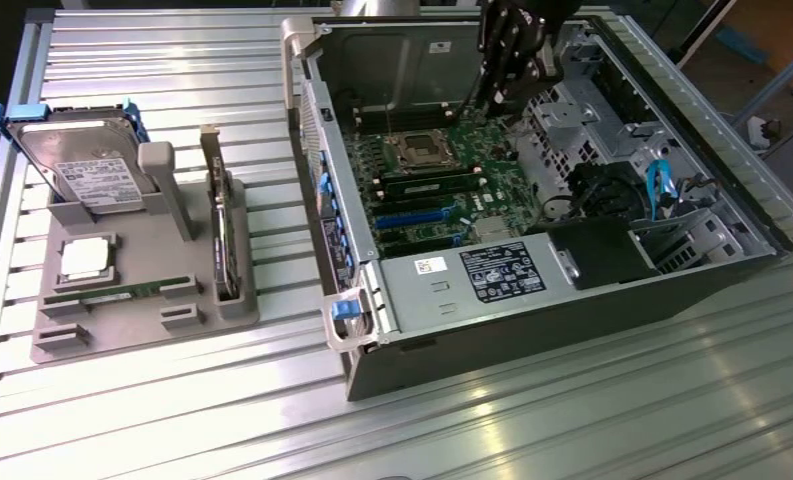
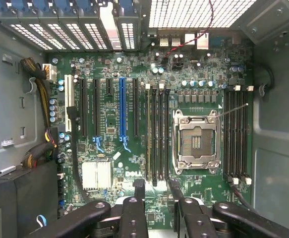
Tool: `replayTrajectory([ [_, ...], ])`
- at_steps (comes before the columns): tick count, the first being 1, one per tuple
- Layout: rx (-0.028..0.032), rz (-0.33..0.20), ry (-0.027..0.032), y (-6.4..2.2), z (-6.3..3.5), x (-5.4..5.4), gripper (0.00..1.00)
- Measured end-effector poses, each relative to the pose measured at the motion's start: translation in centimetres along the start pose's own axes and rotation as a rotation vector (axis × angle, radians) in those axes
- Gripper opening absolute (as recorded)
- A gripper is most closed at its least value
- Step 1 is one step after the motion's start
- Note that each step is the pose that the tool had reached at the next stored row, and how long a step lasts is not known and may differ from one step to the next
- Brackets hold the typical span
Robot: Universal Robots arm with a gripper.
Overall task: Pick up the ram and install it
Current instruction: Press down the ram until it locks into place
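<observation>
Exterior view: the ram [image 1: 127,292] sits in the grey tray [image 1: 129,332] at that view's left, well apart from the gripper [image 1: 519,80], which hangs over the open computer case [image 1: 410,350], jaws spread and empty. Judged from here, a good pick clamps the stick's long flat faces near mid-length, keeping it level.

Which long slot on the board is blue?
The blue slot, flanked by black slots; the other long slots are all black or white.
</observation>
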State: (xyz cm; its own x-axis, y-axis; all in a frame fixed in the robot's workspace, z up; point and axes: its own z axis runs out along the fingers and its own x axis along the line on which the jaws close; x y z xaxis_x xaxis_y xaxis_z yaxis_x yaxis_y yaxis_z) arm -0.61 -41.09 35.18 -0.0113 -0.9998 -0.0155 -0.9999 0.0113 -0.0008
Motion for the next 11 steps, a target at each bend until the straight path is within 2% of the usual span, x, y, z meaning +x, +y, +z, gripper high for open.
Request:
replayTrajectory([
  [9,0.0,0.0,0.0,0.0,0.0,0.0,0.32],
  [10,0.0,0.0,0.0,0.0,0.0,0.0,0.31],
  [11,0.0,0.0,0.0,0.0,0.0,0.0,0.24],
])
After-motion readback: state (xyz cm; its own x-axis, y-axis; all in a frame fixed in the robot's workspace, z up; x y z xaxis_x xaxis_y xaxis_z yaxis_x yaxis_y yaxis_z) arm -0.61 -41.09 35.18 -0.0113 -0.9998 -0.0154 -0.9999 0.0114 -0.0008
